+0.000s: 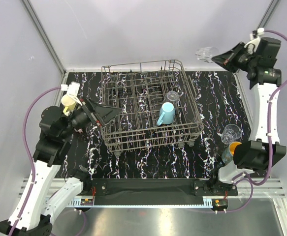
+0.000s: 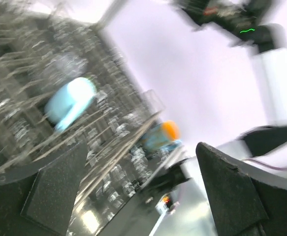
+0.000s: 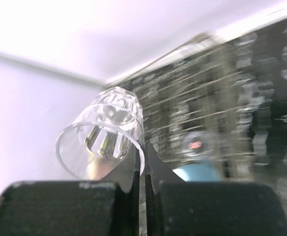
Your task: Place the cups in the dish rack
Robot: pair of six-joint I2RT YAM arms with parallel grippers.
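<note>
1. Dish rack (image 1: 153,140) of dark grey wire sits at the middle of a black, white-veined worktop (image 1: 148,162), seen from above.
2. Inside the rack, toward 3 o'clock, a light blue mug (image 1: 166,113) rests among the upright tines. Just past it, toward 1 o'clock and also inside the rack, is a small rack glass (image 1: 173,96).
3. At the rack's 9 o'clock edge is the left hand (image 1: 114,114), pointing at the rack. Its fingers are spread wide and it holds nothing. Its own blurred wrist view looks between the two dark fingers (image 2: 54,191) across the rack wires to the light blue mug (image 2: 70,103).
4. Outside the rack at 9 o'clock, a yellow mug (image 1: 68,102) shows just beside the left arm, partly hidden by it. Whether it stands on the worktop cannot be told.
5. At 2 o'clock, well apart from the rack's far right corner, the right hand (image 1: 216,58) is raised in front of the pale wall. It is closed on the rim of a clear tumbler (image 1: 206,52). In the right wrist view the tumbler (image 3: 104,132) lies tilted with its open mouth toward the camera, its wall pinched between the fingertips (image 3: 155,172).
6. At 4 o'clock, outside the rack, a worktop glass (image 1: 231,132) stands upright. Just beside it is a teal mug (image 1: 229,150) with an orange inside, partly hidden by the right arm.
</note>
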